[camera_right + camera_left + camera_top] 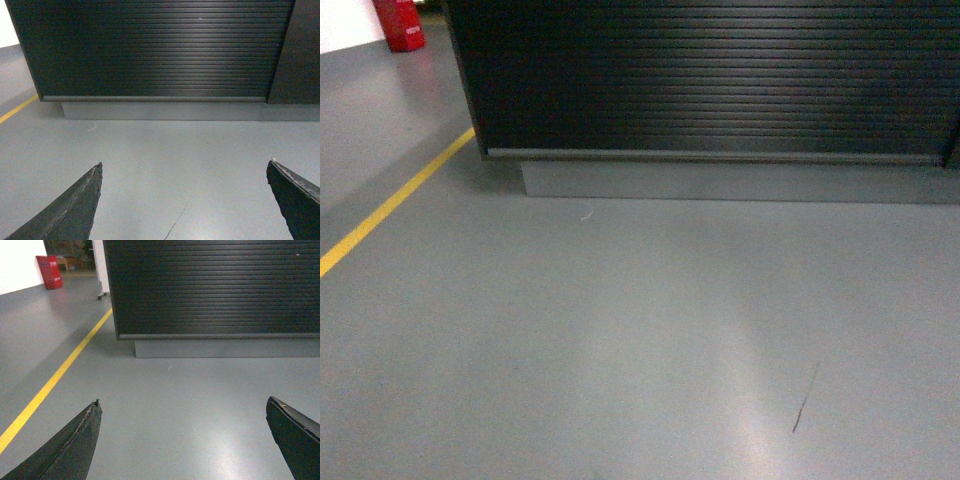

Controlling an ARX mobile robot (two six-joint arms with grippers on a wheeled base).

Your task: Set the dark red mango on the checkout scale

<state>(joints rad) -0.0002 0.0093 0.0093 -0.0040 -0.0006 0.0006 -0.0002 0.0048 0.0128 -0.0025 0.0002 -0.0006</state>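
The checkout fills the top of the head view: a dark counter with a horizontally slatted front and a grey plinth. It shows too in the left wrist view as the checkout and in the right wrist view as the checkout. My left gripper is open over bare grey floor, nothing between its fingers. My right gripper is open as well, above the floor. The dark red mango and the scale are out of view. Neither gripper appears in the head view.
A yellow floor line runs diagonally at the left, also the yellow line in the left wrist view. A red box stands far left behind the counter's corner. A dark panel adjoins the counter on the right.
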